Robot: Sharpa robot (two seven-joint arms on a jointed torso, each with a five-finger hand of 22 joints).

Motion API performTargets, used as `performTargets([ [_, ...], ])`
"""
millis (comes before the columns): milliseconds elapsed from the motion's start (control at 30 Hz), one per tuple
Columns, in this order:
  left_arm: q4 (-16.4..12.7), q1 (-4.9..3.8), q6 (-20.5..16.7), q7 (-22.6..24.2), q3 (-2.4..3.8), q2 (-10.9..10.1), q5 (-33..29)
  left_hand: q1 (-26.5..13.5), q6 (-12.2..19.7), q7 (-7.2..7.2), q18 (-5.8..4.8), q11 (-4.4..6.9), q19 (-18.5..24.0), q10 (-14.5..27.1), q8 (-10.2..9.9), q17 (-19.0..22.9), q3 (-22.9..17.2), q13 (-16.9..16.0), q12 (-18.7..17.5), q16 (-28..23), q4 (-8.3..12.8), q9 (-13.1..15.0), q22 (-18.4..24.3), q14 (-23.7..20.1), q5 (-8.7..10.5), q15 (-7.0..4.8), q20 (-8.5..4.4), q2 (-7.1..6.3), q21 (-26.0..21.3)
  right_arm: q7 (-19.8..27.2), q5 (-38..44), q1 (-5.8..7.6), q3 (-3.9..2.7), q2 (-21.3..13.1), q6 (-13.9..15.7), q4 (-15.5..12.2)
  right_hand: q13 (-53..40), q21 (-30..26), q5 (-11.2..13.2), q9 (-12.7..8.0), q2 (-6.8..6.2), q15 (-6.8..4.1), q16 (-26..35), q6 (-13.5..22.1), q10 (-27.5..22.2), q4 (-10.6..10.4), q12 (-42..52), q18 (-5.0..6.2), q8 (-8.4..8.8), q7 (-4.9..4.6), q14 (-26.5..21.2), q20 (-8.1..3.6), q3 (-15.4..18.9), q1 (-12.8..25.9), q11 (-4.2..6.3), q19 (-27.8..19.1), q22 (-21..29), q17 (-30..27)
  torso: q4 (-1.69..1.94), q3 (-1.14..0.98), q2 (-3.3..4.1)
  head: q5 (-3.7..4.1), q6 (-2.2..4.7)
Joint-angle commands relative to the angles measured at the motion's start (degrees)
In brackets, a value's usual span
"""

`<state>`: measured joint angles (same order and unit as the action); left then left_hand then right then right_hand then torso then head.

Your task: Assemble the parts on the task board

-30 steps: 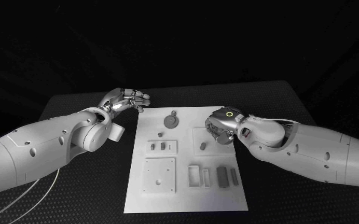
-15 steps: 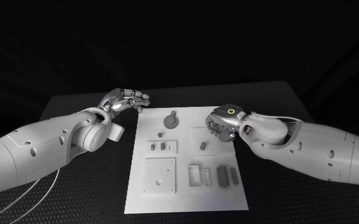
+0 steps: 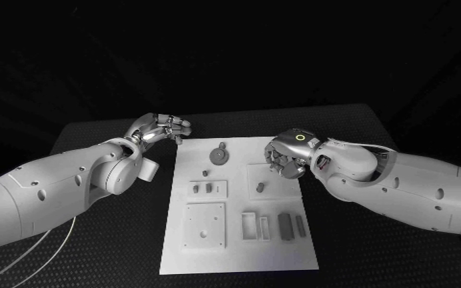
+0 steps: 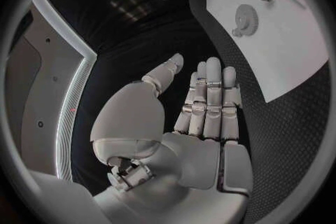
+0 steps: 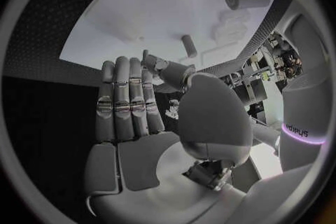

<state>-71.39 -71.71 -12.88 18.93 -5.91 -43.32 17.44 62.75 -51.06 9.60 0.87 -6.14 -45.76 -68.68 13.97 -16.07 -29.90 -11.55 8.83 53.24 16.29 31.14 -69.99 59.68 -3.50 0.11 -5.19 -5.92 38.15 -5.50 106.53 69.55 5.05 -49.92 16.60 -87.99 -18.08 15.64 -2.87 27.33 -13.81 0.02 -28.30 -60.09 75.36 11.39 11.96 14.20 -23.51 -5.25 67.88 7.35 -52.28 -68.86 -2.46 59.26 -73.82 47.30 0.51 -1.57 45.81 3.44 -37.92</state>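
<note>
The right robot hand [image 3: 285, 157] hangs with its fingers curled in, above the smooth white task board [image 3: 240, 248] at its 2 o'clock edge. The left robot hand [image 3: 161, 128], empty with fingers apart, sits over the textured black surface [image 3: 365, 248] at 10 o'clock.

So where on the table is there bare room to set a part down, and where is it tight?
Bare black table lies beyond the right hand, and also between the task board and the left arm. On the board, the strip nearest the robot is bare. It is crowded in the board's middle, around the round part and the slotted blocks. The left hand hovers off the board's far left corner.
</note>
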Motion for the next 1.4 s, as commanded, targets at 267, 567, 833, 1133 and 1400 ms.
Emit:
performTargets([
  [267, 0.37, -0.03, 0.32, 0.53, 0.03, 0.44, -0.87, -0.43, 0.51, 0.08, 0.73, 0.18, -0.38, 0.43, -0.11, -0.12, 0.35, 0.07, -0.32, -0.25, 0.0, -0.11, 0.01, 0.32, 0.09, 0.0, -0.33, 0.15, -0.31, 0.57, -1.91, 0.02, -0.24, 1.21, 1.22, -2.98, -0.17, 0.37, 0.09, 0.07, -0.65, 0.01, 0.06, -0.25, 0.13, -0.04, 0.06, 0.8, -0.32, -0.07, 0.54, 0.09, -0.33, 0.11, -0.07, 0.4, -0.13, 0.13, 0.01, -0.02, -0.01, -0.65, 0.17],
  [567, 1.55, -0.04, -0.26, 0.74, 0.03, 1.13, -2.13, -0.47, 0.54, 0.1, 0.72, 0.18, -0.39, 0.43, -0.11, -0.14, 0.39, 0.08, -0.31, -0.31, 0.0, -0.11, 0.01, 0.31, 0.09, 0.01, -0.32, 0.14, -0.35, 0.0, -0.27, 0.02, -0.24, 4.95, 0.72, -5.18, -0.26, 0.37, 0.08, 0.11, -0.58, 0.01, 0.11, -0.2, 0.1, -0.03, 0.02, 0.8, -0.29, -0.08, 0.55, 0.07, -0.34, 0.09, -0.08, 0.39, -0.17, 0.19, 0.07, 0.06, -0.01, -2.29, -0.14],
  [833, 3.08, -0.05, -0.5, 0.8, 0.03, 2.55, -2.44, -0.51, 0.54, 0.1, 0.71, 0.18, -0.38, 0.41, -0.1, -0.17, 0.43, 0.07, -0.29, -0.39, -0.02, -0.11, 0.01, 0.28, 0.09, 0.03, -0.31, 0.12, -0.41, -0.13, 0.36, 0.0, 0.03, 8.86, -0.26, -4.97, -0.39, 0.35, 0.08, 0.17, -0.47, 0.01, 0.21, -0.13, 0.03, 0.02, -0.04, 0.8, -0.25, -0.1, 0.55, 0.06, -0.3, 0.11, -0.1, 0.36, -0.22, 0.27, 0.02, 0.26, -0.21, -4.03, -0.65],
  [1133, 4.1, -0.05, -0.79, 0.84, 0.03, 4.0, -2.59, -0.54, 0.57, 0.12, 0.7, 0.18, -0.37, 0.39, -0.09, -0.2, 0.45, 0.07, -0.27, -0.48, -0.05, -0.11, 0.01, 0.24, 0.09, 0.04, -0.29, 0.17, -0.47, 0.07, 1.41, -1.22, 1.35, 12.28, -0.43, -4.12, -0.58, 0.31, 0.08, 0.26, -0.27, 0.03, 0.34, -0.03, -0.05, 0.18, -0.13, 0.8, -0.19, -0.14, 0.55, 0.06, -0.16, 0.14, -0.12, 0.3, -0.3, 0.39, 0.08, 0.32, -0.3, -5.36, -1.3],
  [1400, 4.36, -0.05, -0.96, 0.94, 0.03, 4.65, -2.68, -0.58, 0.59, 0.13, 0.7, 0.18, -0.35, 0.4, -0.09, -0.22, 0.47, 0.07, -0.27, -0.55, -0.07, -0.12, 0.01, 0.22, 0.09, 0.05, -0.28, 0.19, -0.52, 0.03, 2.9, -3.45, 2.36, 14.51, -0.34, -2.85, -0.73, 0.29, 0.07, 0.34, -0.12, 0.03, 0.44, 0.01, -0.07, 0.33, -0.17, 0.8, -0.16, -0.15, 0.58, 0.06, -0.06, 0.17, -0.13, 0.29, -0.35, 0.48, 0.03, 0.22, -0.16, -6.4, -2.0],
])
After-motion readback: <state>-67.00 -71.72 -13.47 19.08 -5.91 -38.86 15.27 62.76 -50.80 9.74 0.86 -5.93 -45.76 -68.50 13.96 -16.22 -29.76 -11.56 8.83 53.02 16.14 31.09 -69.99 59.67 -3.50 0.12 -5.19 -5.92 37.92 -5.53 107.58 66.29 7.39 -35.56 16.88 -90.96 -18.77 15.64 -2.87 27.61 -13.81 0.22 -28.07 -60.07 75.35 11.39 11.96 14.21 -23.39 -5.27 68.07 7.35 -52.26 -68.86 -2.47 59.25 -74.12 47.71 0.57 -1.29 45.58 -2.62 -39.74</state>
